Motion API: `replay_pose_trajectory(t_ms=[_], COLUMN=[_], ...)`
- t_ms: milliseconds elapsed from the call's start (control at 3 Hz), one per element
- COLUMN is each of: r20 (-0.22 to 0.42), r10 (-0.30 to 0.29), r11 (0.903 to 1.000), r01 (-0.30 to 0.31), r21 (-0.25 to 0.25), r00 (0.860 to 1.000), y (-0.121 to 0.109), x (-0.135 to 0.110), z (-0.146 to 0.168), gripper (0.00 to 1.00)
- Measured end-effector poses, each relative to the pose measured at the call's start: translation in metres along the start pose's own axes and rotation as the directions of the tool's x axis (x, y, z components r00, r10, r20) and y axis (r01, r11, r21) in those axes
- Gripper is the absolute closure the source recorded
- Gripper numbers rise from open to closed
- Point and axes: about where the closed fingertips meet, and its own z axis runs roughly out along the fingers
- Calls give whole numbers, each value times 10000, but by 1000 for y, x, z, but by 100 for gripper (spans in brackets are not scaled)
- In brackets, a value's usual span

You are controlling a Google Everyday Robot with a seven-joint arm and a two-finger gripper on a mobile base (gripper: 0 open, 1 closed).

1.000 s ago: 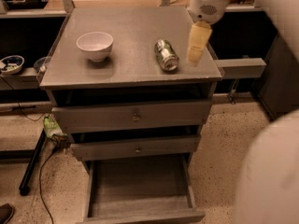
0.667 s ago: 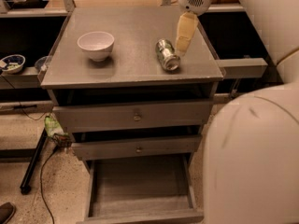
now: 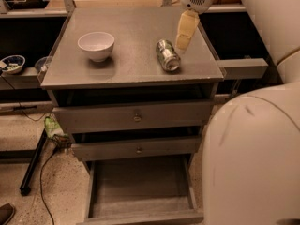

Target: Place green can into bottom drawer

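The green can (image 3: 168, 55) lies on its side on the grey cabinet top (image 3: 131, 46), right of centre, one silver end facing the front. My gripper (image 3: 183, 43) hangs just right of and behind the can, its pale fingers (image 3: 186, 28) pointing down, close to the can but apart from it. The bottom drawer (image 3: 140, 191) is pulled out below, showing a bare grey floor with nothing in it.
A white bowl (image 3: 96, 45) stands on the left of the cabinet top. The two upper drawers (image 3: 136, 117) with small knobs stick out slightly. My white arm body (image 3: 253, 153) fills the right foreground. A small bowl (image 3: 11, 63) sits on a shelf at left; cables lie on the floor.
My gripper has moved left toward the can, from the top's right edge to just beside the can. The arm body has swung further into the right foreground. The can has not moved.
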Motion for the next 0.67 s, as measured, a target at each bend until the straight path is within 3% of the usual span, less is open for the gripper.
replay_pose_trajectory(t_ms=[333, 667], r20=[-295, -367], r10=[505, 552], r11=[9967, 9968], r01=[-523, -571], r21=[-618, -552], r00=[9983, 9978], y=[6, 2], x=[-1, -2], z=[23, 27], gripper=[0, 0])
